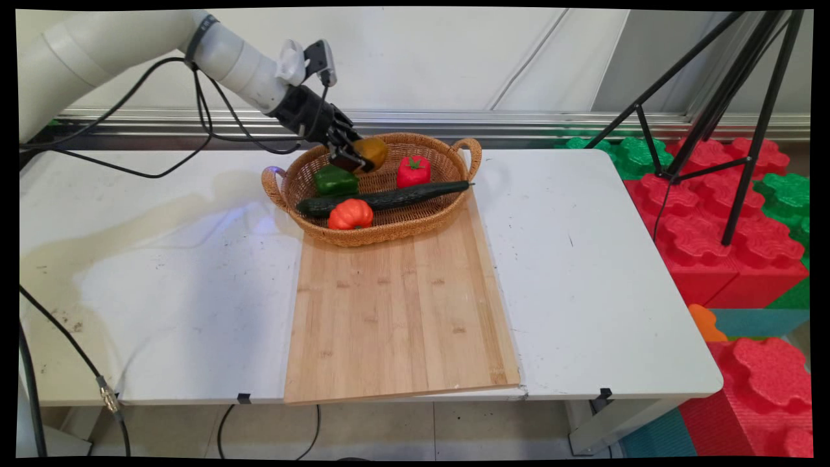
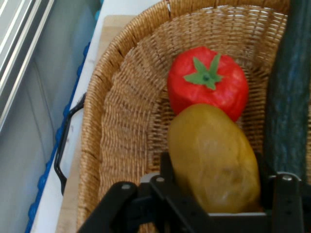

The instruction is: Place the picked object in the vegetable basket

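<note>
Potato (image 2: 214, 160) half-hidden between gripper (image 2: 214, 194) fingers

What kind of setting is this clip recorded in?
Likely a robot lab test bench: toy vegetables in a wicker basket on a cutting board, a tripod, and foam blocks beside the white table.

Light: bright, even, diffuse daylight.
Shadows: soft, faint beneath the basket (image 1: 379, 227) on the desk (image 1: 583, 272).
Focus: hand view slightly soft; potato (image 2: 214, 160) nearest, mildly blurred.
</note>
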